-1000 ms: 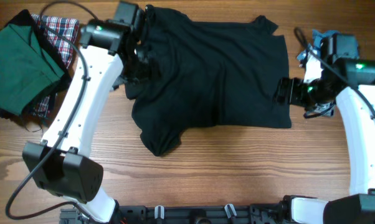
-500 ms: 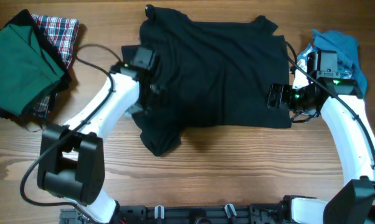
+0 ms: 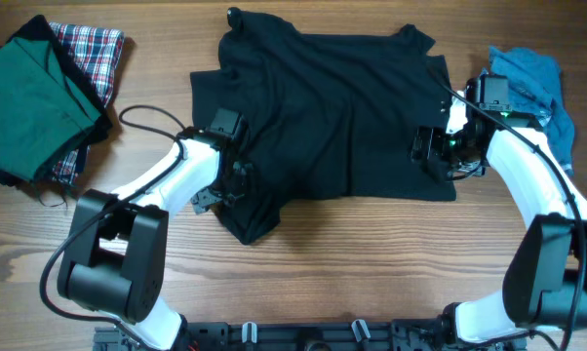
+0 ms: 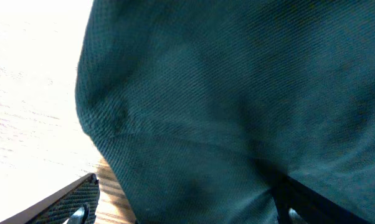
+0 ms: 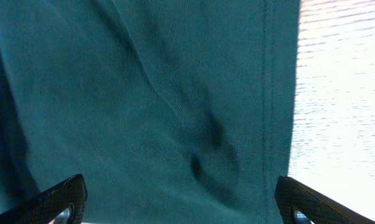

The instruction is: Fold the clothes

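The black shirt (image 3: 332, 117) lies spread flat on the table's middle, its lower left part bunched. No white logo shows. My left gripper (image 3: 237, 182) hovers low over that bunched lower left part, jaws wide open. In the left wrist view dark fabric (image 4: 237, 93) fills the frame between the open fingers (image 4: 75, 202). My right gripper (image 3: 425, 146) is open over the shirt's right edge. The right wrist view shows the hem (image 5: 268, 93) between its open fingers (image 5: 60, 202). The teal-blue garment (image 3: 532, 83) lies crumpled at the right, behind the right arm.
A folded green garment (image 3: 30, 97) and a red plaid cloth (image 3: 97, 54) lie stacked at the far left. Bare wooden table (image 3: 371, 263) runs along the front. The left arm's cable (image 3: 142, 117) loops over the table left of the shirt.
My left gripper has moved from the shirt's upper left down to its lower left corner. My right gripper has moved down and slightly left over the shirt's right edge.
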### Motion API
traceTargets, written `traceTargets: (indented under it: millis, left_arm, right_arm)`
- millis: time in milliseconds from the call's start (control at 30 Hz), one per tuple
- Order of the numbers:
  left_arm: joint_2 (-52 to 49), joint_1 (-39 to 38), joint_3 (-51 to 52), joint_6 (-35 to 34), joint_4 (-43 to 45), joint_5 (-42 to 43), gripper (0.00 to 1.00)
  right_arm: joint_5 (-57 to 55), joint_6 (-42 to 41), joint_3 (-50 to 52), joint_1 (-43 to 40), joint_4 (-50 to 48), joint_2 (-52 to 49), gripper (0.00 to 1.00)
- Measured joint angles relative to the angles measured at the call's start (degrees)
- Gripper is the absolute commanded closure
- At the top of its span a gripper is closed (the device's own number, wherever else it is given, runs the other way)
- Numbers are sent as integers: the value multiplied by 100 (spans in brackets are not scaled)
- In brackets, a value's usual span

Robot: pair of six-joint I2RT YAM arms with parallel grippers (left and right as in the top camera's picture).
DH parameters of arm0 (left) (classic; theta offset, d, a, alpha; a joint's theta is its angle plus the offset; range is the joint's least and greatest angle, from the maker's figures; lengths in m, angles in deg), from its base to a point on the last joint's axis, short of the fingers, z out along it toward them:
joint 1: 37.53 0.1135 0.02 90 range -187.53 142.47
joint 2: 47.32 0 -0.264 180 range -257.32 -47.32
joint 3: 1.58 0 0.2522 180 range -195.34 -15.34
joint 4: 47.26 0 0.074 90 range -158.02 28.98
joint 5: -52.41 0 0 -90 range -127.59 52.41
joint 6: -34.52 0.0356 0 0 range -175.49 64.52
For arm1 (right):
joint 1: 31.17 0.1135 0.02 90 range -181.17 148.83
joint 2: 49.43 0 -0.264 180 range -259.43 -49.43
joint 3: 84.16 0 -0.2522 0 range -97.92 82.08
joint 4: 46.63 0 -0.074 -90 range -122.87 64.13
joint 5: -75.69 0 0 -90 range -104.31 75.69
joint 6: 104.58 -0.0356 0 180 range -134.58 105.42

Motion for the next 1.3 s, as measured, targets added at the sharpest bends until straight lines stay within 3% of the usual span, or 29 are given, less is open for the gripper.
traceTargets:
  millis: [133, 200, 300, 333, 400, 433, 567, 733, 967, 1233, 1300]
  left_arm:
    - [7, 0, 42, -114, 133, -9, 17]
    - [7, 0, 55, -144, 376, -26, 28]
    - [11, 0, 70, -181, 662, -105, 61]
    - [17, 0, 76, -212, 713, -109, 67]
    - [20, 0, 87, -232, 761, -103, 93]
    - [20, -2, 87, -236, 761, -92, 96]
    - [31, -2, 85, -240, 739, -83, 96]
    - [35, -2, 85, -243, 658, -133, 96]
    - [39, 103, 85, -243, 629, -149, 96]
    - [39, 551, 85, -243, 586, -149, 96]
    - [39, 551, 85, -243, 586, -151, 96]
  right_arm:
    - [31, 0, 2, 0, -74, -15, 3]
    - [31, 0, 2, 0, -72, -13, 8]
    - [48, -31, 2, 0, -48, -15, 11]
    - [50, -68, 2, 0, -48, -15, 12]
    - [76, -232, 2, 0, -28, -15, 17]
    - [133, -297, 2, 0, -24, -15, 20]
    - [223, -455, 2, 0, 216, -15, 21]
    - [162, -616, 2, -7, 590, -15, 14]
    - [-546, -643, 35, -7, 549, -15, 14]
    - [-879, -778, 879, -11, 0, -17, 28]
    - [-881, -809, 973, -11, -151, -17, 38]
